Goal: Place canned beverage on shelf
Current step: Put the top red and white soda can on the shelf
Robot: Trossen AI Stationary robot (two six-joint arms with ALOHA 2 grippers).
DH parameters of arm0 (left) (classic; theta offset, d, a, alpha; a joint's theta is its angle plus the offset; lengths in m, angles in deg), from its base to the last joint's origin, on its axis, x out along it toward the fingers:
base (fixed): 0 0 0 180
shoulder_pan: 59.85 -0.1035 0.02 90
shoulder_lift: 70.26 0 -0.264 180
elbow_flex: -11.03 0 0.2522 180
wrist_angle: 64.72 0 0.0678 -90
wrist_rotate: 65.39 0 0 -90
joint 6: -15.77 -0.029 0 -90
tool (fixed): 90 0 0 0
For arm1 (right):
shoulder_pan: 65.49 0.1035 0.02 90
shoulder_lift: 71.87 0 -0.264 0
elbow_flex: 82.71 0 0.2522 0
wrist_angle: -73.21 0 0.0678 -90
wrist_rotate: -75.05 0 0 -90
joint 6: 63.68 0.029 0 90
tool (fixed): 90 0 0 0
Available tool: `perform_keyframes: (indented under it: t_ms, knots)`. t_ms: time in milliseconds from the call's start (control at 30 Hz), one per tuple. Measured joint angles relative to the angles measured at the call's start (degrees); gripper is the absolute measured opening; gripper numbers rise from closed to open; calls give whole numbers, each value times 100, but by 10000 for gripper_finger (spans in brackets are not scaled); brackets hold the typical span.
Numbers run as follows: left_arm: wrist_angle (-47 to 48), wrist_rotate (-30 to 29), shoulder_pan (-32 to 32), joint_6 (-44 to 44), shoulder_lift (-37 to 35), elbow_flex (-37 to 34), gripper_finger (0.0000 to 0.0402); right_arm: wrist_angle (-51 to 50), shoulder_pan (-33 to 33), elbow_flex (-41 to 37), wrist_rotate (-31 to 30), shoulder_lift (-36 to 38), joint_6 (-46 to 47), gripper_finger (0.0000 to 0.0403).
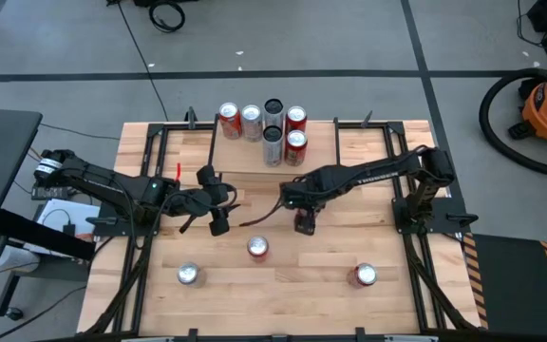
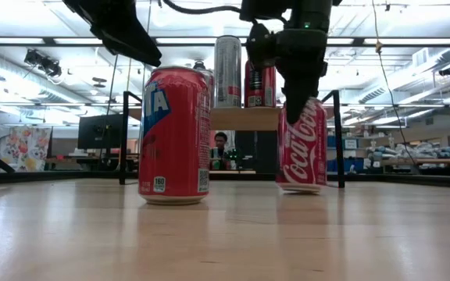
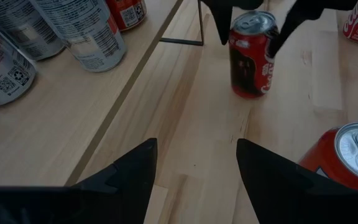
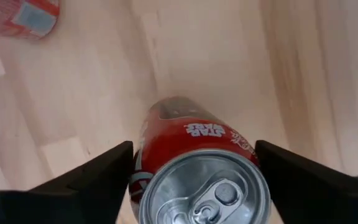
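Observation:
The shelf (image 1: 240, 157) stands at the table's far middle with several red and silver cans (image 1: 273, 128) upright on its plank; it also shows in the low view (image 2: 248, 119) and the left wrist view (image 3: 55, 106). My right gripper (image 1: 302, 223) is open around a red Coca-Cola can (image 4: 197, 180) in front of the shelf, near the table's middle. The can also shows in the low view (image 2: 301, 148) and the left wrist view (image 3: 252, 59). My left gripper (image 1: 218, 201) is open and empty to the can's left, above the table (image 3: 196, 158). My right gripper has the red can's top between its two fingers, one on each side. The fingers (image 3: 224, 34) come from above, pointing down. The can stands upright with its base on the table (image 2: 301, 189).
Three loose cans stand upright on the table nearer the front: one at the middle (image 1: 257, 248), one at the front left (image 1: 190, 275), one at the front right (image 1: 364, 275). Black frame rails (image 1: 145, 237) run along both table sides. A person (image 2: 221, 148) is in the room behind.

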Motion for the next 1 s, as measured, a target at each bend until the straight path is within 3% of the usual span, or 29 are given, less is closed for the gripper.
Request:
perform_keyframes:
  t_ms: [133, 300, 567, 700, 867, 1000]
  knots:
    - [-2, 0, 7, 0, 0, 0, 231, -24, -25, -17, 51, -23, -287, 389]
    - [-2, 0, 7, -2, 0, 0, 231, -259, -66, 153, 12, -20, -1050, 379]
    - [0, 0, 7, 25, 0, 0, 231, -331, 242, 410, -188, -18, -4412, 378]
    - [53, 0, 7, 92, 0, 0, 231, -310, 396, 267, -206, -14, -5673, 375]
    - [85, 0, 7, 98, 0, 0, 231, -232, 467, -1, -375, -14, -5967, 363]
    - [85, 0, 7, 94, 0, 0, 231, -208, 463, -93, -366, -14, -5467, 326]
